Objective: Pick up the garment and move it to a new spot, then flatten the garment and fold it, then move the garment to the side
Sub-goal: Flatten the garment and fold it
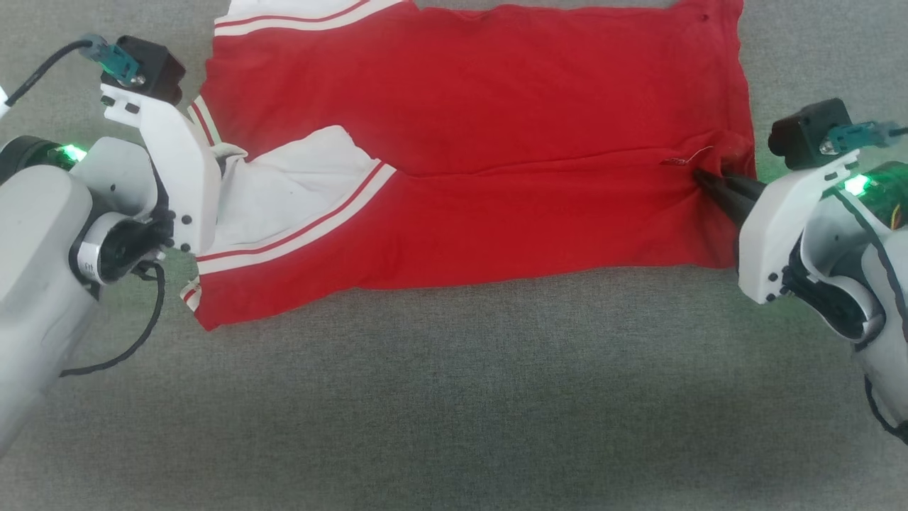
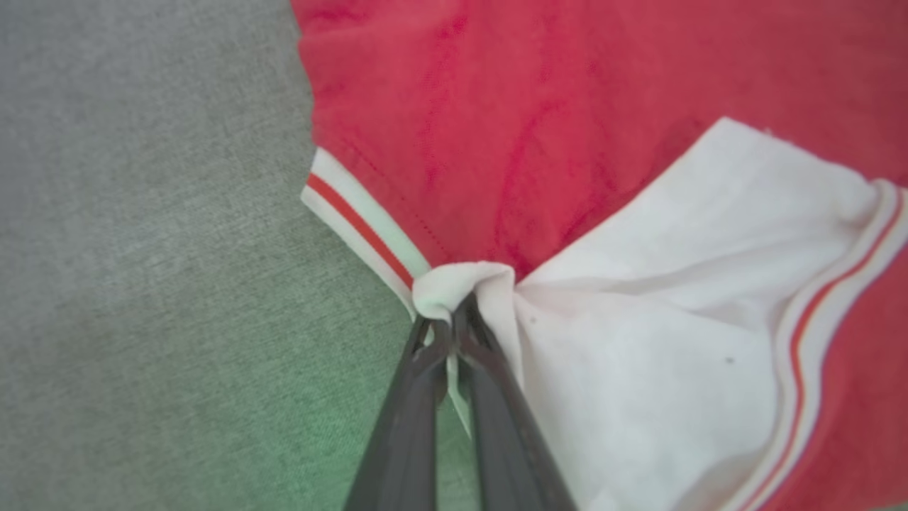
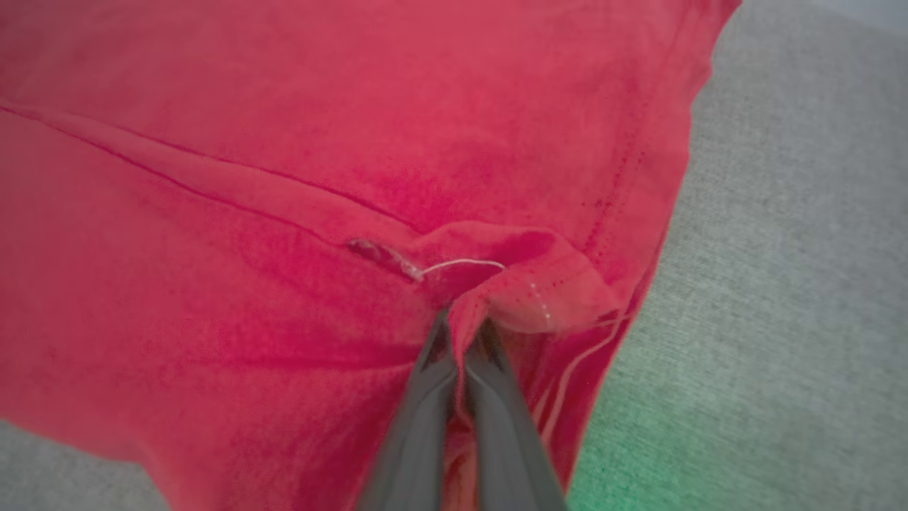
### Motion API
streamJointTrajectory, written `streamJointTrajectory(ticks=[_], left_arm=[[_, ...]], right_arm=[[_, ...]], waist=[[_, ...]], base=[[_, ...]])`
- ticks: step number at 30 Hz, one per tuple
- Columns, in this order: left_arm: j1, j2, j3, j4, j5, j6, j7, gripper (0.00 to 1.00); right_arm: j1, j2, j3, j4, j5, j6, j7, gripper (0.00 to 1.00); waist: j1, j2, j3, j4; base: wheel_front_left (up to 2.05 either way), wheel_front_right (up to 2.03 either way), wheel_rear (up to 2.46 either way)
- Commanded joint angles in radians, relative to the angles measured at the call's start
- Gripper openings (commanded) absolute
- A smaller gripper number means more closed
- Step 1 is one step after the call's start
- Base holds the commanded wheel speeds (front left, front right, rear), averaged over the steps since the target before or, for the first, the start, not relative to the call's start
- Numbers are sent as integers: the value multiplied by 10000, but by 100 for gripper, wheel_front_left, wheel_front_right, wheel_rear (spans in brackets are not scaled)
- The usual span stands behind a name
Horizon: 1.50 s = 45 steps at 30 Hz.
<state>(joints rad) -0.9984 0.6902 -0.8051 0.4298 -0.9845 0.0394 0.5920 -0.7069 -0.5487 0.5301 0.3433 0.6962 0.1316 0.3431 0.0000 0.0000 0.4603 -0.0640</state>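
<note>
Left end effector (image 2: 448, 323), garment (image 1: 496, 128) top offscreen

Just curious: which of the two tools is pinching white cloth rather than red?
The left tool, shut on the white short sleeve of the red jersey-style T-shirt. The right tool pinches red fabric at the shirt's opposite end.
</note>
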Motion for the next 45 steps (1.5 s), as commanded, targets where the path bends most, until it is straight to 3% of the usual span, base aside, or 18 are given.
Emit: streamJointTrajectory(ticks=[1, 2, 8, 15, 26, 27, 33, 38, 45], left_arm=[[-83, -35, 12, 165, -8, 34, -2, 56], [-112, -65, 47, 272, -28, 67, -50, 100], [-52, -88, 216, 170, -129, 629, 24, 100], [600, 498, 359, -1261, -263, 1519, 225, 100], [2471, 1438, 345, -4506, -650, 3413, 840, 100], [2471, 1438, 345, -4506, -650, 3413, 840, 100], [3158, 1752, 304, -5283, -869, 4350, 1195, 100], [3446, 1815, 320, -4920, -1014, 4575, 1208, 100], [3466, 1523, 219, -3782, -1107, 4314, 1181, 100]], right_arm=[[-26, 59, 123, 122, 58, -18, -16, 85], [-73, 46, 121, 184, 124, -18, -42, 100], [-45, -180, -143, 85, 283, -18, -540, 100], [498, -50, -1364, -271, -138, -18, -1614, 100], [1896, 969, -3942, -1546, -1630, -17, -2684, 100], [1896, 969, -3942, -1546, -1630, -17, -2684, 100], [2658, 1715, -4969, -2487, -2177, -17, -2459, 100], [3252, 2271, -5444, -3091, -2300, -17, -1969, 100], [3795, 2703, -5626, -3530, -2289, -17, -1175, 100]], waist=[[0, 0, -44, 11], [0, 0, -94, 25], [0, 0, -440, 178], [0, 0, -819, 316], [0, 0, -1081, 219], [0, 0, -1081, 219], [0, 0, -1029, -12], [0, 0, -908, -266], [0, 0, -725, -523]], base=[[0, 0, 0], [0, 0, 0], [0, 0, 0], [0, 0, 0], [0, 0, 0], [0, 0, 0], [0, 0, 0], [0, 0, 0], [0, 0, 0]])
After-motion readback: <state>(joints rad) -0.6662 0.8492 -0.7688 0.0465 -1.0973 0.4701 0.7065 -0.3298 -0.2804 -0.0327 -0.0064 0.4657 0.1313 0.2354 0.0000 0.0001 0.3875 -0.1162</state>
